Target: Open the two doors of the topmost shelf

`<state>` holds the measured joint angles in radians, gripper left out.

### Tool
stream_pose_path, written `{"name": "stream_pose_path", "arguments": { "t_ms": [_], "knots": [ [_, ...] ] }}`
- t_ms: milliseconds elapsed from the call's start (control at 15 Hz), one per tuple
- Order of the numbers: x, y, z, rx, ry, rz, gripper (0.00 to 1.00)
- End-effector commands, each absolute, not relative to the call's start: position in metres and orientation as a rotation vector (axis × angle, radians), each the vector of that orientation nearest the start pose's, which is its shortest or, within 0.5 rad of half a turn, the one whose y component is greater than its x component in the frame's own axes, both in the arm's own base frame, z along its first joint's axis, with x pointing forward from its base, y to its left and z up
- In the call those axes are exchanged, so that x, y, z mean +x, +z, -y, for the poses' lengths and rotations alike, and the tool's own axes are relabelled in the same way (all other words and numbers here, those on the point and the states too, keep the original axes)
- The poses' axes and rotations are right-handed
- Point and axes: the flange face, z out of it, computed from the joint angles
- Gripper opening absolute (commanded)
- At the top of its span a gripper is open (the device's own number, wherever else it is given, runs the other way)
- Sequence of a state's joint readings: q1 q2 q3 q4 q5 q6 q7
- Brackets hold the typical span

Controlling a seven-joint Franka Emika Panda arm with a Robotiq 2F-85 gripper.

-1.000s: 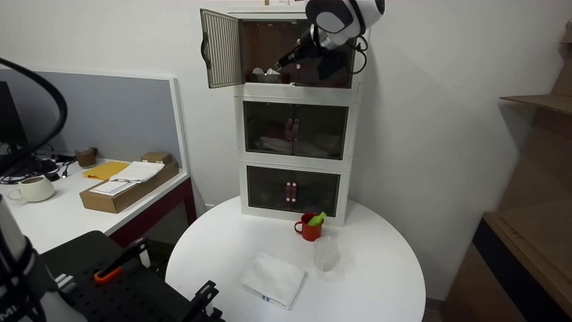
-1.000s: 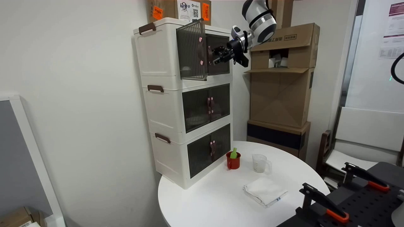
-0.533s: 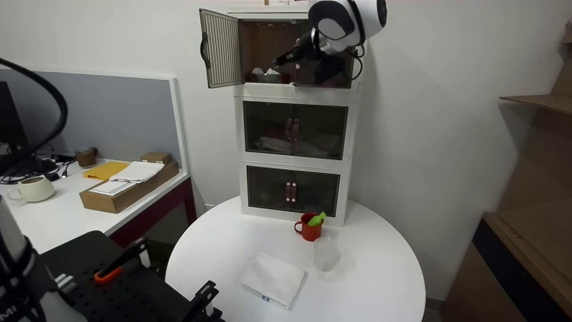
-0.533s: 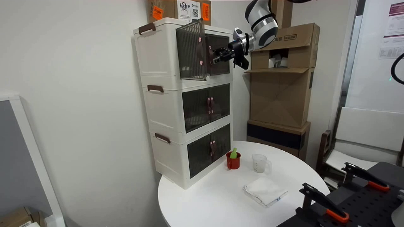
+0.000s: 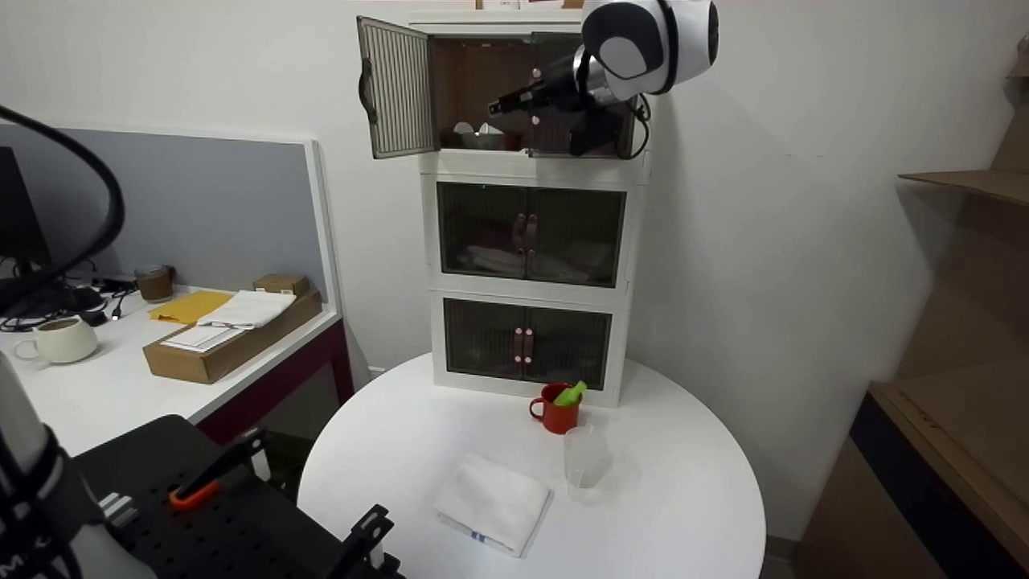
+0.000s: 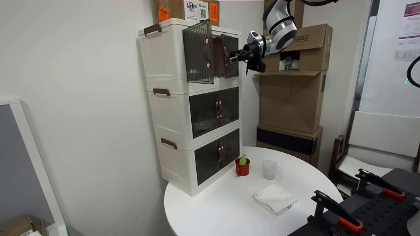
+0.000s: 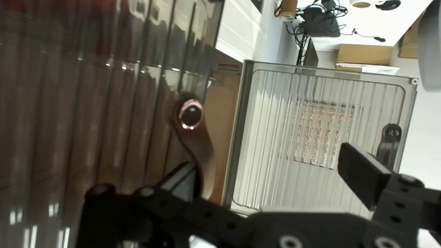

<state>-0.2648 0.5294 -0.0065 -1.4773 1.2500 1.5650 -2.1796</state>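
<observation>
Step judged in hand: opening the second door [image 7: 103, 113] of the topmost shelf [image 5: 486, 84]; the first door [image 5: 398, 90] stood open. The tool [image 7: 267, 156], jaws spread, clasping nothing, had a finger [image 7: 181, 181] seemingly behind the handle [image 7: 203, 148]; further outward swing appeared required. Earlier nearly flush, the second door stood ajar

White-and-black robot arm [image 5: 643, 56]: cropped at top, both exterior views; blocks part of the right-hand smoky-brown ribbed door [image 5: 554, 138] in an exterior view. Wrist view: black two-finger pincer [image 7: 267, 162] cropped at bottom, hides lower end of curved brown strap handle [image 7: 201, 144]; contact unclear. Pale stuff [image 5: 496, 259] behind dark middle-tier panels [image 5: 577, 217] too dim to ID.
</observation>
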Motion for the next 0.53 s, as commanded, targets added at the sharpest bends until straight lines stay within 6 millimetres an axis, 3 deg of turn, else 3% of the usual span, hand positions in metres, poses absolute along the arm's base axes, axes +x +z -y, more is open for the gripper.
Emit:
{"name": "stream_pose_path", "arguments": {
  "t_ms": [0,467],
  "knots": [
    [0.664,0.403,0.069,-1.35,-1.132,1.444,1.0],
    [0.643,0.398,0.098,-1.438,-1.156,1.354,1.0]
  ]
}}
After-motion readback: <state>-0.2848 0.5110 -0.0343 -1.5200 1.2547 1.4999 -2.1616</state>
